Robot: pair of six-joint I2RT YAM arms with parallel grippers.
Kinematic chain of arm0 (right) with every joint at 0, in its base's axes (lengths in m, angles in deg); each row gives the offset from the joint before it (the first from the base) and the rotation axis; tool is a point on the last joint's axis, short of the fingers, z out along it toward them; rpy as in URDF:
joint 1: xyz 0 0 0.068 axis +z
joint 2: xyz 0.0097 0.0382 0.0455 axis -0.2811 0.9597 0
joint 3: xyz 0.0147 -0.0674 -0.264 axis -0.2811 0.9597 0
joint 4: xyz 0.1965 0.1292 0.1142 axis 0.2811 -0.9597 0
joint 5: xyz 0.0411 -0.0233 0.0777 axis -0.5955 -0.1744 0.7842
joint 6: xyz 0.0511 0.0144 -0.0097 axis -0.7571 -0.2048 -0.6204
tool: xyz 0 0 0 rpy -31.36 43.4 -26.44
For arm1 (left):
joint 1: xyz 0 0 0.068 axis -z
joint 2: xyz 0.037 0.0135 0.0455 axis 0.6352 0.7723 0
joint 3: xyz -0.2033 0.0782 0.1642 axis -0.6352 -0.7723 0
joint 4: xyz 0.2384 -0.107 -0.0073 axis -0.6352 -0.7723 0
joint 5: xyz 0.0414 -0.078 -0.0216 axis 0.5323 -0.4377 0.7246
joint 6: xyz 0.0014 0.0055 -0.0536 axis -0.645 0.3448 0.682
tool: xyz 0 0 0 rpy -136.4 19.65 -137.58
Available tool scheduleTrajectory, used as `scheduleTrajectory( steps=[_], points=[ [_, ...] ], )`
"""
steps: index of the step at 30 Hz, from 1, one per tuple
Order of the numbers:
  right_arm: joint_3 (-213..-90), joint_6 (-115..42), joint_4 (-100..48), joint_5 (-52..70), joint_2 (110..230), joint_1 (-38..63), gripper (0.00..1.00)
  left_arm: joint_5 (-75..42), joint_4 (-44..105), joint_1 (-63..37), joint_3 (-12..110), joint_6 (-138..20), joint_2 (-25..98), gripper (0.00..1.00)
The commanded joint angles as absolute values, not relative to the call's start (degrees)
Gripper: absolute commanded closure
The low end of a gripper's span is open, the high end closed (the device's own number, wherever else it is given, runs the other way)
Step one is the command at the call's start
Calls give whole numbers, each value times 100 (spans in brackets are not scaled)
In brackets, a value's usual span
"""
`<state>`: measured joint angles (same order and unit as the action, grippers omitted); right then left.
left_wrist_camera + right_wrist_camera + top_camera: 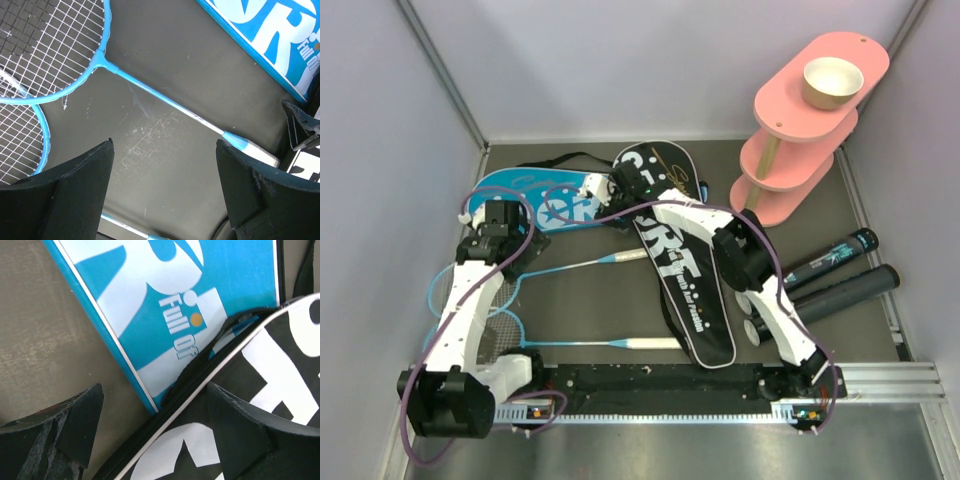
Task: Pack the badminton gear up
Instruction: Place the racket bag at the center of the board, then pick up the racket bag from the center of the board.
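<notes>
Left claw [165, 150]: released; both fingers are spread wide with nothing between them, above the dark table [150, 165].
First racket [165, 102]: blue frame. The thin shaft crosses diagonally just ahead of the left claw's fingertips. The strung head lies ahead and to the left; the white grip end lies close to the right-hand finger.
Second racket [20, 135]: blue frame. The head lies beside the left-hand finger and overlaps the first racket's head. The shaft passes under the left claw at the near edge of the view.
Right claw [154, 395]: released; fingers are spread over the place where the two bags meet. Contact with the fabric cannot be told.
Blue bag [165, 300]: flat on the table, directly ahead of the right claw.
Black bag [280, 370]: under the right claw's right-hand finger. Its zipped edge runs diagonally between the fingers and lies over the blue bag's edge.
Tubes [830, 258]: two, black, side by side, well off to the right claw's right, past the black bag.
Pink stand [800, 110]: far right of the right claw, carrying a bowl [832, 82] on top.
</notes>
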<state>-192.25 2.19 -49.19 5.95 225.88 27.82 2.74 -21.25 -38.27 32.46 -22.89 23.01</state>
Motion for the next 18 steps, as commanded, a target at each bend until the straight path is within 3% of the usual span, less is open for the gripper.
scheduleTrajectory(
  steps=[1,5,11,12,14,17,18],
  points=[
    [-19785,524,-4715,708,22851,3000,18,406,-2081,-3900,3180,-2074,2112,13],
    [-20198,612,-4943,814,23246,3017,22,555,-2353,-4180,3276,-1828,2086,11],
    [-20709,805,-5287,831,23713,3070,45,372,-2556,-4435,3329,-1432,1998,6],
    [-20726,823,-5304,840,23757,3070,54,258,-2565,-4514,3321,-1336,2042,6],
    [-20779,858,-5330,918,23801,3096,62,-173,-2539,-4785,3303,-1248,2112,5],
    [-20867,876,-5331,989,23802,3140,87,-1094,-2390,-5469,3137,-932,2375,5],
    [-20893,815,-5322,1016,23723,3158,100,-1419,-2241,-5647,2936,-861,2428,5]
  ],
)
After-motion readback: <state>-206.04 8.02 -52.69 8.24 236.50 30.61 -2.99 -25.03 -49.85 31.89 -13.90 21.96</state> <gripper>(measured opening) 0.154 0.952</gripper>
